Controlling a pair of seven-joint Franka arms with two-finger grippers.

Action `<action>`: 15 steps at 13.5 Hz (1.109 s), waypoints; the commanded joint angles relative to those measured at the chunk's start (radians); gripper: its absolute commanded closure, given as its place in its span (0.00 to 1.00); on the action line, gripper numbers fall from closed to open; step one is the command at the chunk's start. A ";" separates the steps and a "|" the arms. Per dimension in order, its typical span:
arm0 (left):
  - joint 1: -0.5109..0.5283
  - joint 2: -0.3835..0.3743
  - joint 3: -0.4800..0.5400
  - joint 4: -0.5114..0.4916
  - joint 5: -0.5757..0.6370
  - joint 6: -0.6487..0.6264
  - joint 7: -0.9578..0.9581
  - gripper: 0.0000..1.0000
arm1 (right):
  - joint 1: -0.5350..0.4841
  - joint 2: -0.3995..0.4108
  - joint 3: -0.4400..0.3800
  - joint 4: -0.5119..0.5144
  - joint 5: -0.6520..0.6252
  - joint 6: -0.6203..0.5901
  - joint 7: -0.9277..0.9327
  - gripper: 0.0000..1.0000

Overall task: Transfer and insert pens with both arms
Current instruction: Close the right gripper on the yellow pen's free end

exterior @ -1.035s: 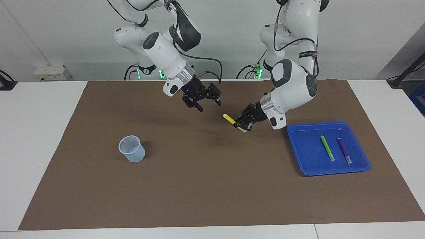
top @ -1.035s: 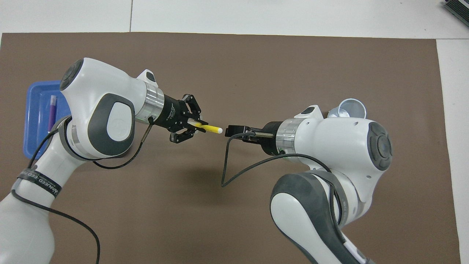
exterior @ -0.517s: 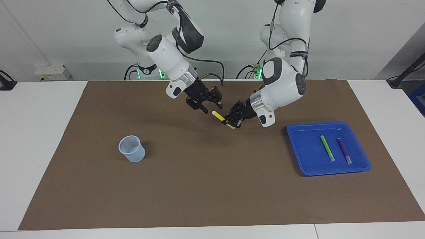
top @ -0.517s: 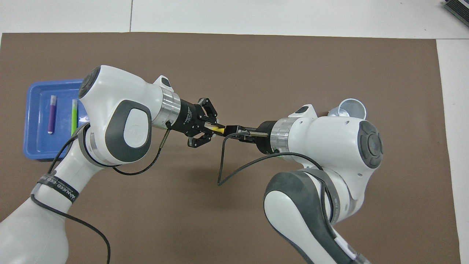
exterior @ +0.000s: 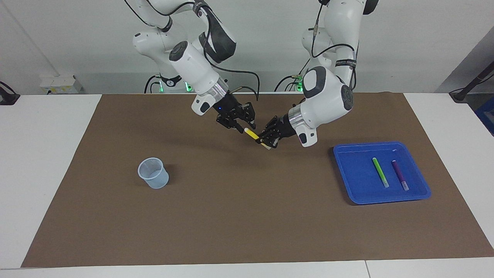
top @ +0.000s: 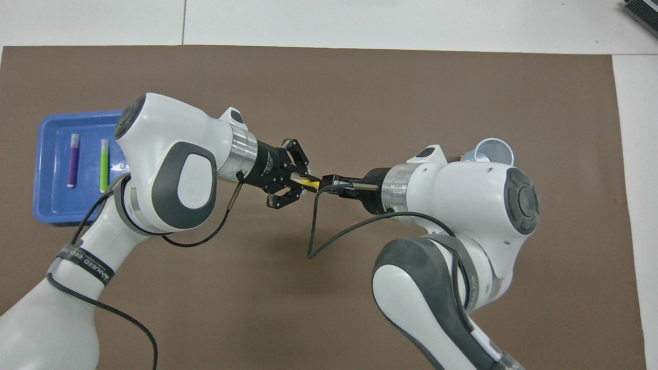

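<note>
Facing view: I see the yellow pen [exterior: 252,134] in the air over the brown mat [exterior: 239,216], clamped in my left gripper [exterior: 266,139], long axis pointing straight into my right gripper [exterior: 242,124], whose grip state I cannot tell.

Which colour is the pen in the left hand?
Yellow pen; clearest in the facing view.

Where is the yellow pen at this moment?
The yellow pen is up in the air over the middle of the brown mat, held by the left gripper, with the right gripper at its free end.
</note>
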State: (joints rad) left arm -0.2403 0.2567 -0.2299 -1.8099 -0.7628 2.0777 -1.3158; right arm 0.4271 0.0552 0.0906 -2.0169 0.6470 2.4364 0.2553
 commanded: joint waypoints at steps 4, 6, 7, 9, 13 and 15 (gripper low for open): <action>-0.016 -0.013 0.012 -0.016 -0.021 0.019 -0.011 1.00 | -0.007 0.026 0.001 0.014 0.022 0.003 -0.054 0.56; -0.020 -0.013 0.014 -0.017 -0.021 0.022 -0.011 1.00 | -0.008 0.028 0.001 0.015 0.022 0.004 -0.056 0.59; -0.020 -0.013 0.014 -0.016 -0.021 0.022 -0.011 1.00 | -0.010 0.028 0.001 0.015 0.022 0.004 -0.056 0.60; -0.020 -0.013 0.014 -0.017 -0.021 0.024 -0.011 1.00 | -0.011 0.028 0.001 0.015 0.022 0.004 -0.056 0.60; -0.020 -0.013 0.014 -0.017 -0.021 0.035 -0.011 1.00 | -0.011 0.028 0.001 0.015 0.022 0.010 -0.053 0.66; -0.020 -0.013 0.014 -0.017 -0.021 0.033 -0.013 1.00 | -0.010 0.028 0.001 0.015 0.022 0.010 -0.053 0.69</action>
State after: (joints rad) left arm -0.2433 0.2567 -0.2297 -1.8099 -0.7641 2.0902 -1.3166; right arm 0.4254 0.0708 0.0873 -2.0154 0.6470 2.4365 0.2325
